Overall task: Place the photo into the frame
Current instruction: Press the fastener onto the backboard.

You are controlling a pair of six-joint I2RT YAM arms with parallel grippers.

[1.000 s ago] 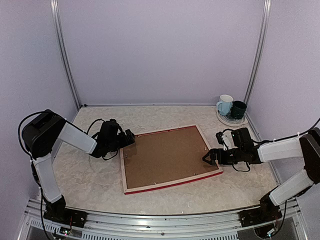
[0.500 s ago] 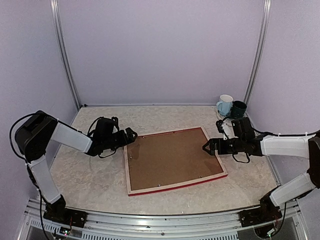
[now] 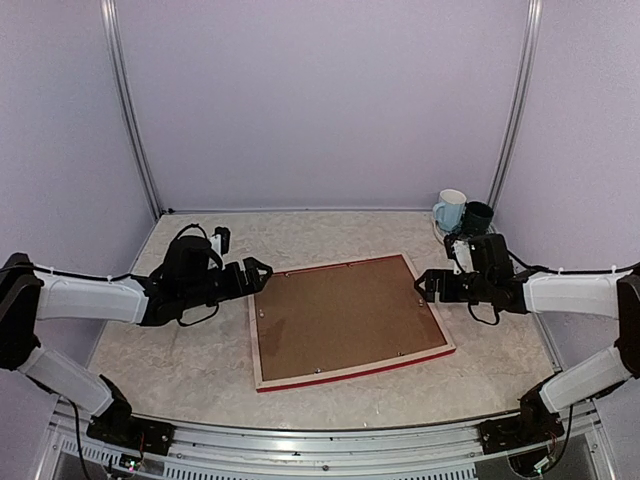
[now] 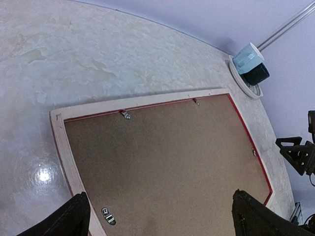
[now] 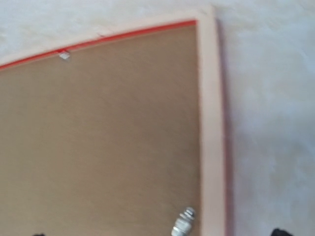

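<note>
plainly, the frame point(image 3: 253, 345) lies flat on the table point(image 3: 180, 350) with its back up, a brown backing board point(image 3: 345, 315) filling it and small metal clips point(image 4: 125, 115) along the inner rim. it sits between the two grippers, nearer to both than anything else on the table.

the left gripper point(image 3: 257, 277) has its jaws spread wide and empty, their tips just beside the frame's far left corner. from its wrist camera the two dark fingers point(image 4: 71, 219) stand well apart, with the frame's pale wood rim point(image 4: 63, 147) and the board ahead of and below them.

the right gripper point(image 3: 424, 286) also has its jaws wide apart and holds nothing. its tips are just at the frame's right side, near the far right corner; whether they touch it cannot be told. its wrist view, blurred, shows that corner's rim point(image 5: 209, 123) and one clip point(image 5: 183, 222) in front of the jaws.

behind the right jaws, a pale mug point(image 3: 450, 208) and a dark mug point(image 3: 477, 217) stand on a plate point(image 3: 462, 241).
</note>
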